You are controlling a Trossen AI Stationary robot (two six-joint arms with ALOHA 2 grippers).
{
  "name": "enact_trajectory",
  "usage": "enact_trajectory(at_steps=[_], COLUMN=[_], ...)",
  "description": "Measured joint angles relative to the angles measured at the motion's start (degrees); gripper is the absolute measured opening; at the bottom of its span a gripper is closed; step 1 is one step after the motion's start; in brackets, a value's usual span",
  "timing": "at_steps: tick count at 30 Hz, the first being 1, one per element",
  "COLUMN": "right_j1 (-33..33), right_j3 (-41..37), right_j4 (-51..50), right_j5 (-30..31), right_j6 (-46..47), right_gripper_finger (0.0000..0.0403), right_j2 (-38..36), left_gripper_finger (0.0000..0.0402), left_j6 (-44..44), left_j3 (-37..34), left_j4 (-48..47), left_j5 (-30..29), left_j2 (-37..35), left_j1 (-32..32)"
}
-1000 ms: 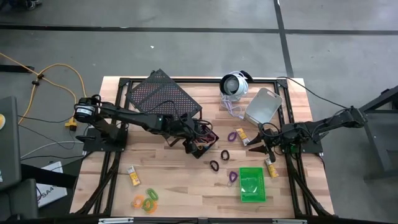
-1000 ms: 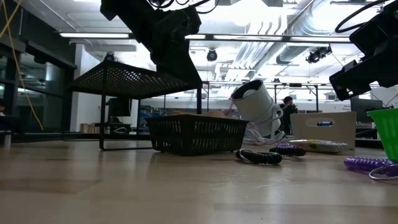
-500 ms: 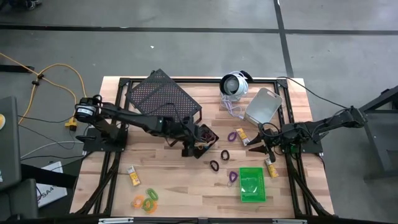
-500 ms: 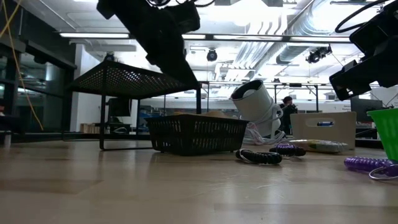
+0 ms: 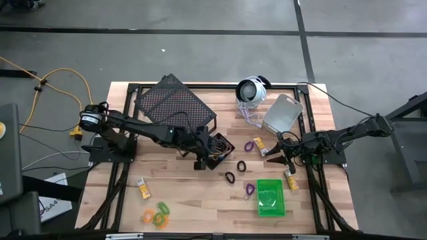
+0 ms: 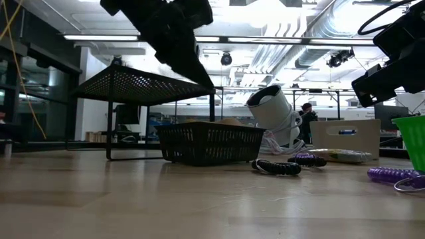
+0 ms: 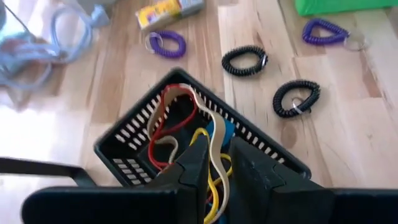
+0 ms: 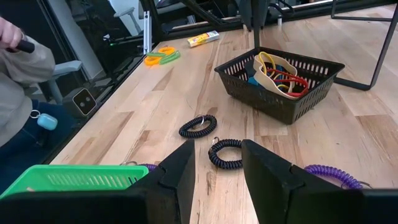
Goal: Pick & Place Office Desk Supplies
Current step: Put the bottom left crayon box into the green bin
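Observation:
A small black bin [image 5: 217, 148] stands mid-table and holds red, yellow and beige elastic loops [image 7: 177, 115]. My left gripper [image 7: 217, 149] hangs just above the bin's near-left rim [image 7: 124, 149], pointing slantwise down. Its fingers stand a narrow gap apart, and the loops in the bin show through that gap. My right gripper [image 8: 217, 155] waits open at the table's right side, nothing between its fingers. Two black coiled loops [image 5: 241, 165] [image 5: 229, 178] and two purple ones [image 5: 249, 145] [image 5: 250, 189] lie on the wood. A green bin [image 5: 270, 198] stands front right.
A large black mesh rack [image 5: 175, 103] stands behind the black bin, and a round white device with a cord [image 5: 251, 90] to the rack's right. A grey bin [image 5: 282, 113] lies at the far right. Yellow pieces [image 5: 143, 189] [image 5: 291, 181] and orange and green loops [image 5: 157, 215] lie near the front.
My left gripper has rolled at the wrist while staying over the black bin. The bin and the loops on the table have kept their places.

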Motion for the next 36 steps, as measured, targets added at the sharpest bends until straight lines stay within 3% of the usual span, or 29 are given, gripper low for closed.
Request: enact_trajectory(at_steps=[12,16,20,36], right_j1=[-0.01,0.0,-0.01,-0.01], right_j3=[0.01,0.01,0.01,0.01], right_j4=[0.0,0.0,0.0,0.0], right_j5=[0.0,-0.01,0.0,0.0], right_j6=[0.0,0.0,0.0,0.0], right_gripper_finger=[0.012,0.012,0.012,0.012], right_j2=[-0.02,0.0,0.0,0.0], left_gripper_finger=[0.0062,0.0062,0.0062,0.0062], left_j6=[2.95,2.92,2.8,-1.84], left_j3=[0.13,0.15,0.17,0.17], left_j4=[-2.97,-5.49,-6.8,-9.94], left_j5=[-0.36,-4.04,-7.43,-7.31], left_j2=[-7.75,-9.84,-10.32,-10.34], left_j1=[-2.8,-6.18,-9.11,-11.2])
